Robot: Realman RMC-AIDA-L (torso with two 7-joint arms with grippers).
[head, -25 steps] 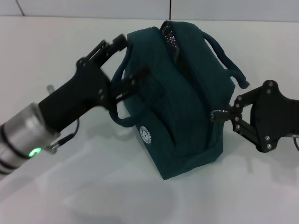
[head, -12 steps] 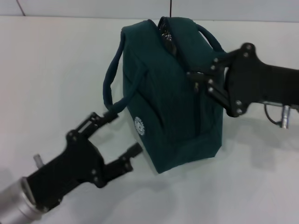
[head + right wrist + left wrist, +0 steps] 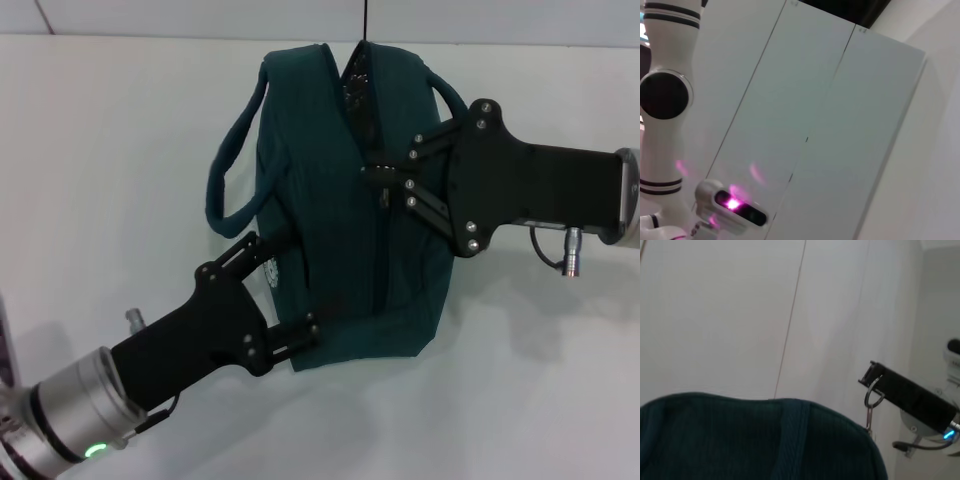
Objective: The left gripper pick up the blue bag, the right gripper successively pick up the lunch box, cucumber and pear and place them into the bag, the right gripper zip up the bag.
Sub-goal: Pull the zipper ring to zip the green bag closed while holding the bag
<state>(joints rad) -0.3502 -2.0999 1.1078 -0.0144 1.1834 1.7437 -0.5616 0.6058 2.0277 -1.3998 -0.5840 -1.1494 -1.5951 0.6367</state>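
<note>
Moving in from below, the left gripper [image 3: 283, 297] now presses spread jaws against the blue bag [image 3: 340, 220]. Right gripper [image 3: 385, 178], jaws clenched on the zipper pull [image 3: 871, 399], has slid farther along the bag's top.

dark teal blue bag [image 3: 340, 240] (silver zipper ring [image 3: 873, 398]), black right gripper [image 3: 378, 175]

Bright even overhead light, soft shadows under the bag [image 3: 340, 190], magenta flare in right wrist view

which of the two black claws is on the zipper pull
The right gripper, reaching in from the right, is pinched on the blue bag's zipper pull; the left gripper sits low at the bag's near bottom corner.
</note>
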